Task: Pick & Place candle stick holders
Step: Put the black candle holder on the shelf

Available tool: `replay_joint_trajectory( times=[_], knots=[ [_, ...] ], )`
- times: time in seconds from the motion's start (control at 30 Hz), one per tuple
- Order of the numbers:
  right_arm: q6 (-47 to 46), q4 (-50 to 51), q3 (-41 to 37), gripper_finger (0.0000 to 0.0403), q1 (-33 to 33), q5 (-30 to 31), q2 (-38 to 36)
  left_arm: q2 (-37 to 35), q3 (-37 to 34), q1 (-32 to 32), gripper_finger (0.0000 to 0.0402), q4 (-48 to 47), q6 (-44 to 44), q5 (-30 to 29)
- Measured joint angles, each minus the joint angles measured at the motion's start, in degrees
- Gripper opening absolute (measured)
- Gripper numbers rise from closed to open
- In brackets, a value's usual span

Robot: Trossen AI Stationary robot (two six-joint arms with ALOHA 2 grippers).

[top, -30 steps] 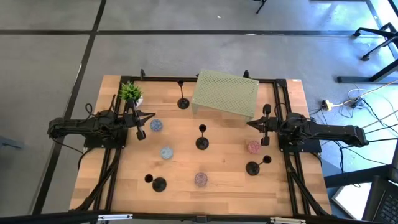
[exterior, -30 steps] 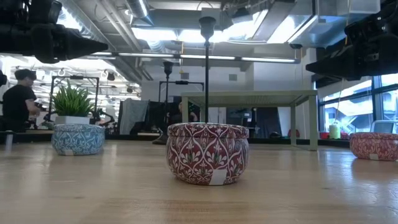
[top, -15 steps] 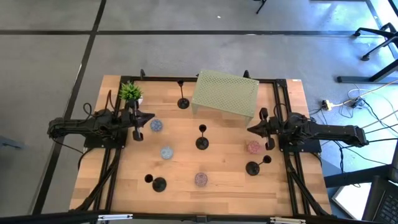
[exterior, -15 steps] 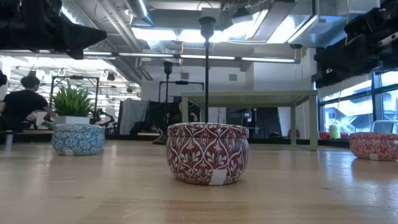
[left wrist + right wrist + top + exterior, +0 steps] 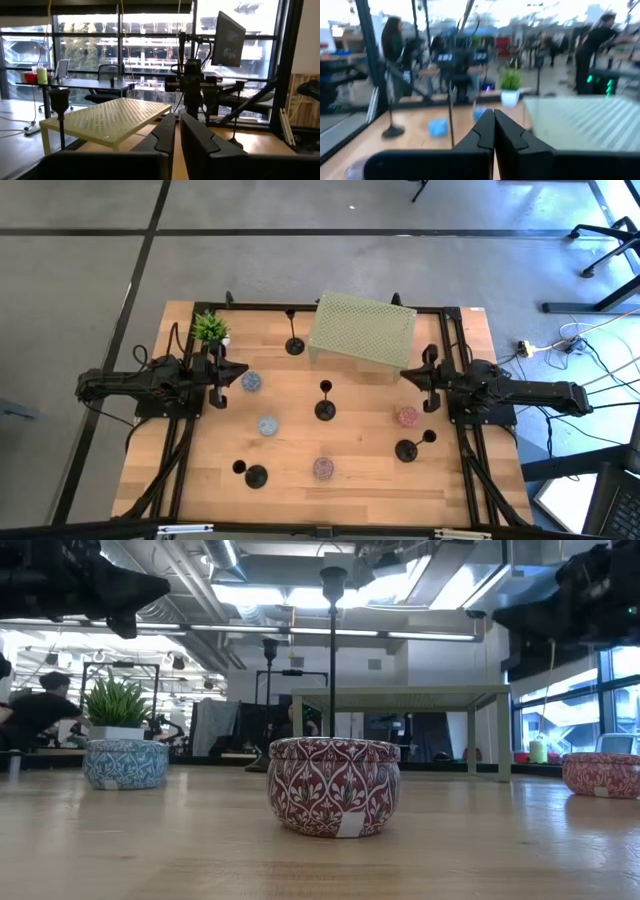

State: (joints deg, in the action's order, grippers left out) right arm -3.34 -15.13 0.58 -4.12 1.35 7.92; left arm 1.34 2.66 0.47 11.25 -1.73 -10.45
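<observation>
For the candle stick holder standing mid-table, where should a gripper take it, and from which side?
Grip the centre candle stick holder on its thin upright stem, between the small cup and the round flat base, fingers closing level across it. The right gripper seems better placed to approach, from that side, though the red tin sits close by.

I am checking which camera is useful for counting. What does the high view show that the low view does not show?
Only the high view shows all four candle stick holders, four tins and both arms whole: left gripper, right gripper. Only the low view shows the room behind, with a person, and the red tin's pattern. Both show the plant, the green mesh shelf and the wooden table.
</observation>
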Motion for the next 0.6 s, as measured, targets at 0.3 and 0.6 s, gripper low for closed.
replay_joint_trajectory(
  times=[0.3,0.6],
  knots=[
    [5.7,-10.0,0.0,0.0045,0.0,5.1,2.5,11.6,0.0,0.0,0.0112,18.2,2.2,-5.9],
    [5.7,-16.2,0.0,0.0146,0.0,5.1,7.6,26.7,1.7,0.0,0.0172,29.0,-2.9,-6.6]
  ],
)
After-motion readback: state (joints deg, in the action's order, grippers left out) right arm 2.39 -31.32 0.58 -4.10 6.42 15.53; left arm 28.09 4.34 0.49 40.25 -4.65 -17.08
